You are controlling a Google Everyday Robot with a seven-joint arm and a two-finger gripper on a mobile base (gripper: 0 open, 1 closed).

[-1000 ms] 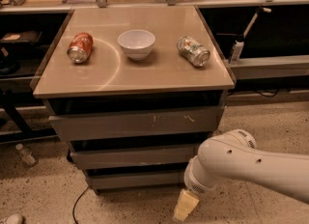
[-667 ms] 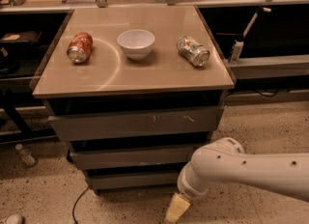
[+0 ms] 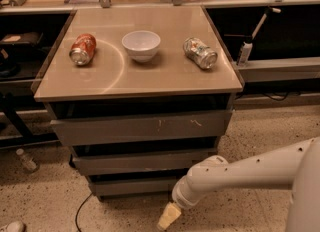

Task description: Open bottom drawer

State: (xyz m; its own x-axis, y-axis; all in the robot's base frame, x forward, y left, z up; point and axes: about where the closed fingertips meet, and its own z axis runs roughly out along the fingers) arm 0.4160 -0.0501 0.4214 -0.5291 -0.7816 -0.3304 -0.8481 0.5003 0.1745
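The bottom drawer (image 3: 132,186) is the lowest of three grey metal drawers under the tan cabinet top, with a plain flat front that looks pushed in. My gripper (image 3: 168,217) shows as a pale tan tip on the white arm (image 3: 240,173). It hangs low near the floor, just in front of and below the right half of the bottom drawer front, apart from it. It holds nothing that I can see.
The middle drawer (image 3: 142,161) and the scratched top drawer (image 3: 142,126) sit above. On the cabinet top (image 3: 105,83) lie an orange can (image 3: 82,49), a white bowl (image 3: 141,45) and a silver can (image 3: 200,52). A black cable (image 3: 80,213) lies on the speckled floor at the left.
My arm and gripper have moved down and slightly left along the front of the bottom drawer. The drawers have not moved.
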